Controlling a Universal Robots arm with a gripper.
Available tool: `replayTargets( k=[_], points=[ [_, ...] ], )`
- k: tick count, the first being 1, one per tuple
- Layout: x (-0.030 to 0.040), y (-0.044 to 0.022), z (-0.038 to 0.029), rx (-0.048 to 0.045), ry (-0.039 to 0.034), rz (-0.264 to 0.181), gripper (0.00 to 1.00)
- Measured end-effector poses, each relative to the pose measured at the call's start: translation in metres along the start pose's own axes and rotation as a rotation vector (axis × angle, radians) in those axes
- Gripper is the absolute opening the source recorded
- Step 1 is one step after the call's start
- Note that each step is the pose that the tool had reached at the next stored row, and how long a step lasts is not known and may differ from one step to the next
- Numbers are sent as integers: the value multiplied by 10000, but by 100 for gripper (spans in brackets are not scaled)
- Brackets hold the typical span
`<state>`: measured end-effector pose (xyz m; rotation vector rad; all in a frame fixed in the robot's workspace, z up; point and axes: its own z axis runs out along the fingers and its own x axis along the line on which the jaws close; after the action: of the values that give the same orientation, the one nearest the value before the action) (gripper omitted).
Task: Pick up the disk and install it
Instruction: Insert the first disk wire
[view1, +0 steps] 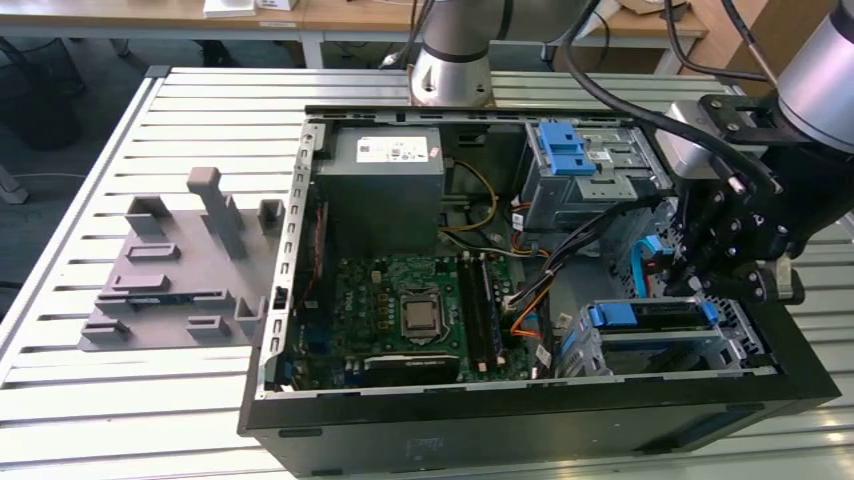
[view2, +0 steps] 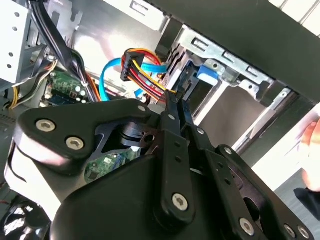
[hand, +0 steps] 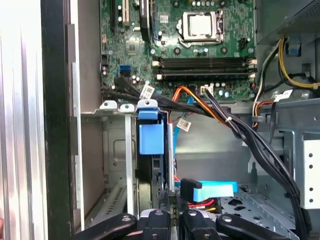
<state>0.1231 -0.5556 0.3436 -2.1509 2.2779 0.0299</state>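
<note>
A: Slatted metal bench (view1: 200, 110); open computer case (view1: 400, 420); gripper (view1: 727, 275) lowered over the drive bay (view1: 747, 345).

B: Disk (view1: 647, 315), blue carrier tab (hand: 151, 137), seated upright in that bay, directly beneath the gripper; finger state: cannot tell.

A: Cable bundle (hand: 240, 127) just beside; judgement: press squarely, avoid snagging.

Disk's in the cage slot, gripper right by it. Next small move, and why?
Probably a short, straight press along the slot: the disk sits in the cage, the gripper is lined up at its edge, and full seating isn't visible.
</note>
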Motion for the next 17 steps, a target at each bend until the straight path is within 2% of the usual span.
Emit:
replayTargets(
  k=[1,6,17],
  points=[
    [4,-2,1,-29,0,14,16],
    [62,-8,30,-31,-29,75,16],
    [61,-39,58,-48,-30,82,16]
  ],
)
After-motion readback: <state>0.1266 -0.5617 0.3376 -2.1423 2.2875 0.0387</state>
